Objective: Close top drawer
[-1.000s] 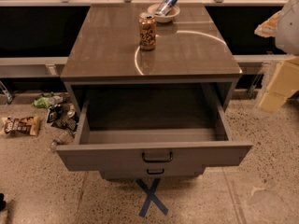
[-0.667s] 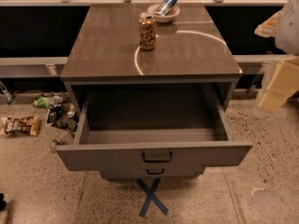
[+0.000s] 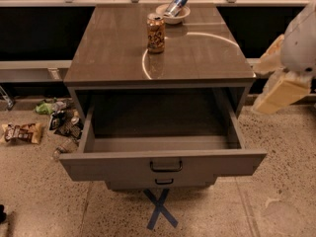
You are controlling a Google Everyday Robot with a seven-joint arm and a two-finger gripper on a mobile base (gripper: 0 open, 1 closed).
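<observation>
The top drawer (image 3: 163, 164) of the grey-brown cabinet is pulled far out and looks empty inside. Its flat front faces me, with a small black loop handle (image 3: 166, 166) at centre. A second drawer front with its own handle (image 3: 164, 181) peeks out just below. My gripper (image 3: 281, 90) shows as white and tan parts at the right edge of the view. It is beside the cabinet's right side, level with its top, and apart from the drawer.
On the cabinet top (image 3: 108, 58) stand a brown can (image 3: 155, 32) and a white bowl (image 3: 173, 14) holding a blue-silver can. Snack packets (image 3: 22, 132) and litter (image 3: 61, 120) lie on the floor to the left. A blue tape cross (image 3: 159, 209) marks the floor in front.
The drawer stays open by the same amount. The gripper at the right edge has shifted slightly to the left, toward the cabinet.
</observation>
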